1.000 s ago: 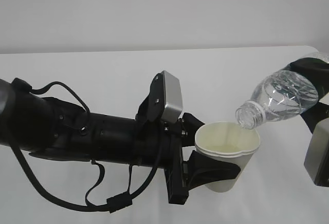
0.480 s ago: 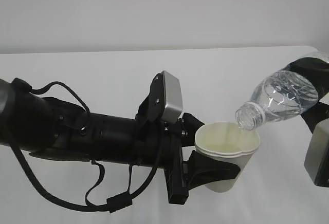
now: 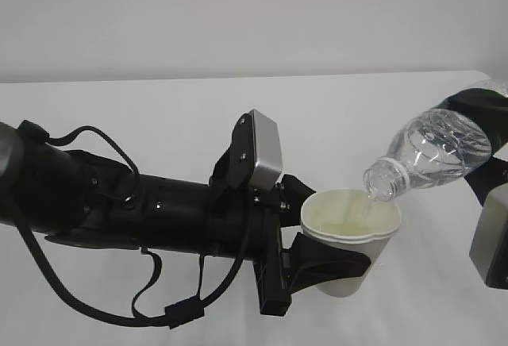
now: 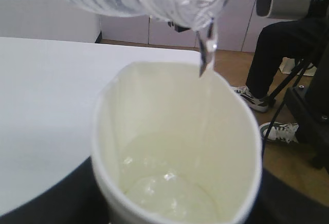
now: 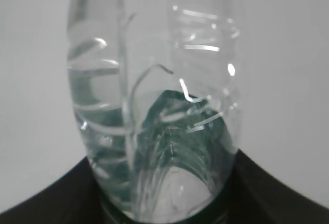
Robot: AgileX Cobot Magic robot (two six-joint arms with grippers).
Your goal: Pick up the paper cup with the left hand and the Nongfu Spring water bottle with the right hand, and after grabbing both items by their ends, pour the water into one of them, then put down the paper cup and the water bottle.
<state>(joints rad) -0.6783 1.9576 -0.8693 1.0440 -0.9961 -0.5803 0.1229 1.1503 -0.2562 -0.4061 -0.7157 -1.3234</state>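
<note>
Both grips loaded, pour underway. Left hand point(image 3: 321, 263) clamped round the paper cup point(image 3: 351, 239) low on its wall, cup upright, rim just ahead of and above the fingers. Right hand point(image 3: 488, 151) clamped on the base end of the Nongfu Spring water bottle point(image 3: 432, 151); long axis tilted, neck down-left from that gripper, mouth just over the cup's far rim. Thin stream of water point(image 4: 205, 54) falling inside, shallow pool at bottom. White table point(image 3: 159, 116) below, nothing between. Seated person's legs point(image 4: 272, 54) behind, well apart.
</note>
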